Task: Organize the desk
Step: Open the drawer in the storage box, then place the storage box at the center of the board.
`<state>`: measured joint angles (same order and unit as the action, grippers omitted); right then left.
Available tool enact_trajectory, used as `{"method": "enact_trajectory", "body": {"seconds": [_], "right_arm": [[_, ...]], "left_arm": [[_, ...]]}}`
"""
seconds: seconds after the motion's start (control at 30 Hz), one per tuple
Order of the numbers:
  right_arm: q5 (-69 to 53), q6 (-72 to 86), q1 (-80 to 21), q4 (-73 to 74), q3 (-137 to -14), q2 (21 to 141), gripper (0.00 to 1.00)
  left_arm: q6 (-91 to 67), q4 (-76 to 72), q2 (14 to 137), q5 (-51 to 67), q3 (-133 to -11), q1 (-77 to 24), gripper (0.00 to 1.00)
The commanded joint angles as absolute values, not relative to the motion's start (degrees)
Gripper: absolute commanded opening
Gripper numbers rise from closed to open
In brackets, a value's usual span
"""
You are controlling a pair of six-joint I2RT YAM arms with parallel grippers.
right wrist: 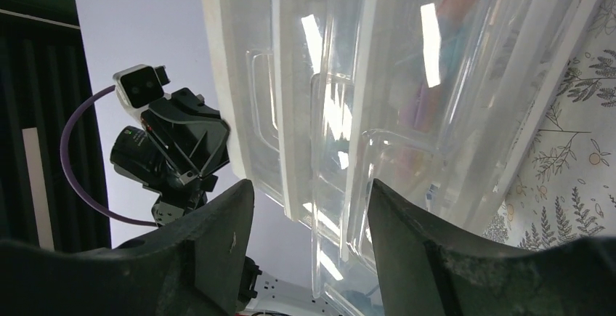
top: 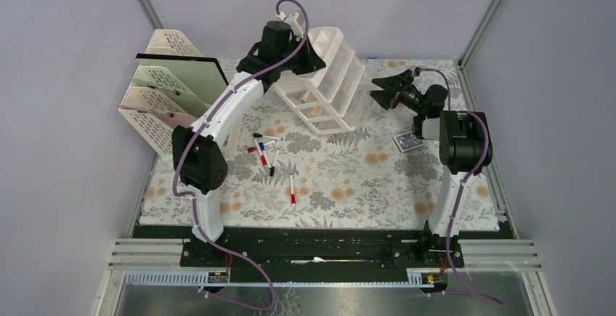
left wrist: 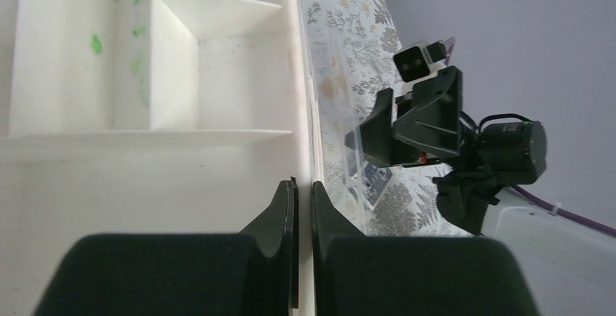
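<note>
Leaf-print cloth desk (top: 349,178), boxy plastic drawer unit (top: 330,91)

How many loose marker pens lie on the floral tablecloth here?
6. Five lie clustered: a black-capped pen, two red-tipped pens, a blue-capped pen and a second black pen. A lone red-capped pen lies apart, nearer the front. The cluster overlaps; the white plastic drawer unit may hide more.

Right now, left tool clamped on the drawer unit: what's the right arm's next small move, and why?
Probably ease the right tool forward onto the front of a clear drawer and close. The left tool pinches the top wall of the drawer unit, steadying it. The right tool is open, facing the drawers but apart from them, and markers lie loose on the desk.
</note>
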<state>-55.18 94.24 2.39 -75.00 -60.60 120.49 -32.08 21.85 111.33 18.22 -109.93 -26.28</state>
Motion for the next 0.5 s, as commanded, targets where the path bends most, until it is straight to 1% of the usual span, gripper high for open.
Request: {"method": "enact_trajectory", "body": {"seconds": [0.0,0.3,0.47], "right_arm": [[-55.8,97.7,4.4,-84.2,-61.5,115.8,0.64],[-55.8,96.8,4.1,-84.6,-61.7,120.2,0.63],[-55.5,95.8,3.2,-83.9,-63.9,123.9,0.62]], "left_arm": [[-24.3,34.3,116.0,12.7,-112.0,-27.8,0.0],[-15.7,41.1,118.2,2.7,-125.2,-30.3,0.0],[-11.2,43.6,118.3,-2.3,-128.4,-32.3,0.0]]}}
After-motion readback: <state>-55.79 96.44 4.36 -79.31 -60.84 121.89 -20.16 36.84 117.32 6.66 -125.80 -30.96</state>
